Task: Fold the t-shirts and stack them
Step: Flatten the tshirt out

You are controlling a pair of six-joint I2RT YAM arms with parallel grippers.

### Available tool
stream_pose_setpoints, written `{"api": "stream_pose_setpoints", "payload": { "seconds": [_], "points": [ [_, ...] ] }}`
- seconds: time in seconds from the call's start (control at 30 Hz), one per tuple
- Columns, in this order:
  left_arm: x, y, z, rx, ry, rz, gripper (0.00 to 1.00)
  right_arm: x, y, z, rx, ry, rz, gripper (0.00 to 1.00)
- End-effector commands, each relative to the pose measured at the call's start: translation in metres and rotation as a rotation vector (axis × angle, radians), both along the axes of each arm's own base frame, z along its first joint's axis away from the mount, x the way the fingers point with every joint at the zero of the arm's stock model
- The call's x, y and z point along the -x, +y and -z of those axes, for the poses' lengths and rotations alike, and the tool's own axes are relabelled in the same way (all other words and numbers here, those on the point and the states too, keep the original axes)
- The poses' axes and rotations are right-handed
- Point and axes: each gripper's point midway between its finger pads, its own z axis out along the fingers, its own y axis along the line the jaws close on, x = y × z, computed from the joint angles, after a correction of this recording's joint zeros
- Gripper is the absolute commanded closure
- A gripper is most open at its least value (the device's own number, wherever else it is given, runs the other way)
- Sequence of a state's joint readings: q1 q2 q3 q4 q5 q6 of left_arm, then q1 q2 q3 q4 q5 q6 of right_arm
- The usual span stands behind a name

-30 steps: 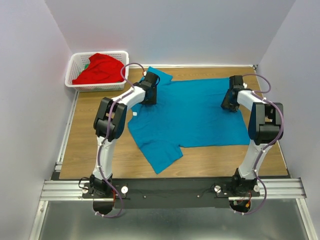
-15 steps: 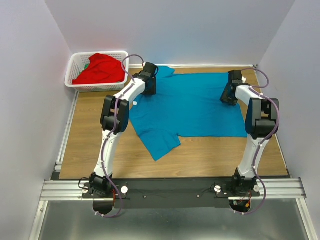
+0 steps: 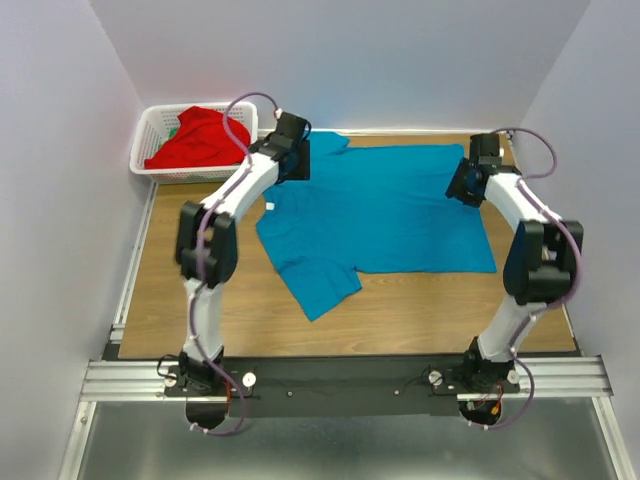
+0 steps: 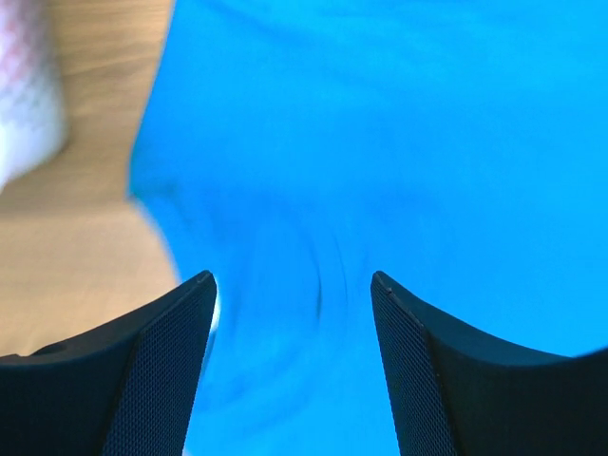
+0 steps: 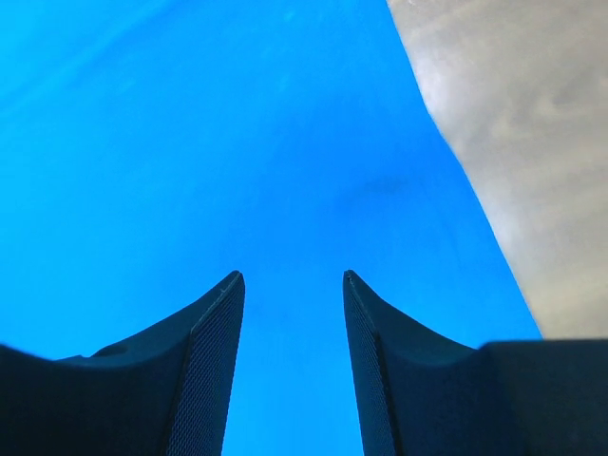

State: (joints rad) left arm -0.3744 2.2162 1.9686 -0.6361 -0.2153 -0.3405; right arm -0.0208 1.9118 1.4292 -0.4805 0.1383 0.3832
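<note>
Teal-blue t-shirt (image 3: pixel 380 210) lies spread out on the wooden tabletop (image 3: pixel 170 270), covering its middle and far-right part. One sleeve points toward the near edge, left of centre; the other sits at the far left of the shirt.

Left claw (image 4: pixel 293 280): over the far-left sleeve and shoulder area. Fingers (image 4: pixel 161 370) stand well apart, and only blue cloth shows below the gap, with some creases. The wrist picture is blurred. Nothing is pinched between the pads. A strip of bare wood shows at the left of that view.

Right claw (image 5: pixel 290 275): over the far-right part of the same shirt, near its edge. Fingers (image 5: pixel 204 370) are parted, a narrower gap than on the left. Smooth cloth lies beneath, with nothing gripped. Bare wood is visible to the right of the shirt edge.

Red t-shirt (image 3: pixel 200 138): crumpled in the white lattice basket (image 3: pixel 150 165) at the far-left corner, well apart from both claws.
</note>
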Motion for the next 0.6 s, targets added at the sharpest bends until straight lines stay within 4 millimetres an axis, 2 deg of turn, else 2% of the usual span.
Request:
{"api": "stream_pose_setpoints", "payload": {
  "seconds": [0.0, 0.03, 0.07, 0.13, 0.17, 0.23, 0.27, 0.33, 0.37, 0.4, 0.47, 0.5, 0.57],
  "points": [
    [0.051, 0.007, -0.078, 0.030, -0.119, -0.034, 0.25, 0.043, 0.013, -0.046, -0.049, -0.040, -0.044, 0.47],
    [0.077, 0.013, -0.073, 0.053, -0.108, -0.041, 0.26, 0.061, 0.015, -0.037, -0.059, -0.005, -0.048, 0.46],
    [0.092, 0.017, -0.068, 0.063, -0.098, -0.050, 0.26, 0.071, 0.017, -0.053, -0.067, -0.042, -0.057, 0.46],
    [0.118, 0.021, -0.060, 0.104, -0.088, -0.071, 0.26, 0.088, 0.020, -0.057, -0.078, -0.050, -0.062, 0.46],
    [0.146, 0.030, -0.047, 0.113, -0.059, -0.080, 0.26, 0.104, 0.022, -0.061, -0.086, -0.058, -0.069, 0.46],
    [0.169, 0.033, -0.036, 0.144, -0.038, -0.090, 0.28, 0.119, 0.025, -0.063, -0.099, -0.066, -0.079, 0.46],
    [0.191, 0.036, -0.024, 0.175, -0.005, -0.101, 0.29, 0.131, 0.026, -0.056, -0.102, -0.048, -0.083, 0.46],
    [0.215, 0.033, -0.013, 0.228, 0.026, -0.110, 0.31, 0.144, 0.026, -0.064, -0.101, -0.072, -0.085, 0.46],
    [0.222, 0.034, -0.009, 0.243, 0.033, -0.118, 0.34, 0.153, 0.031, -0.057, -0.122, -0.057, -0.101, 0.46],
    [0.224, 0.032, -0.007, 0.263, 0.029, -0.124, 0.35, 0.158, 0.031, -0.062, -0.122, -0.075, -0.103, 0.46],
    [0.233, 0.035, 0.002, 0.280, 0.035, -0.145, 0.39, 0.166, 0.032, -0.059, -0.122, -0.071, -0.102, 0.46],
    [0.232, 0.035, 0.004, 0.292, 0.031, -0.163, 0.44, 0.168, 0.033, -0.058, -0.127, -0.071, -0.106, 0.46],
    [0.229, 0.034, 0.011, 0.294, 0.029, -0.176, 0.47, 0.173, 0.035, -0.052, -0.141, -0.057, -0.113, 0.46]
  ]
}}
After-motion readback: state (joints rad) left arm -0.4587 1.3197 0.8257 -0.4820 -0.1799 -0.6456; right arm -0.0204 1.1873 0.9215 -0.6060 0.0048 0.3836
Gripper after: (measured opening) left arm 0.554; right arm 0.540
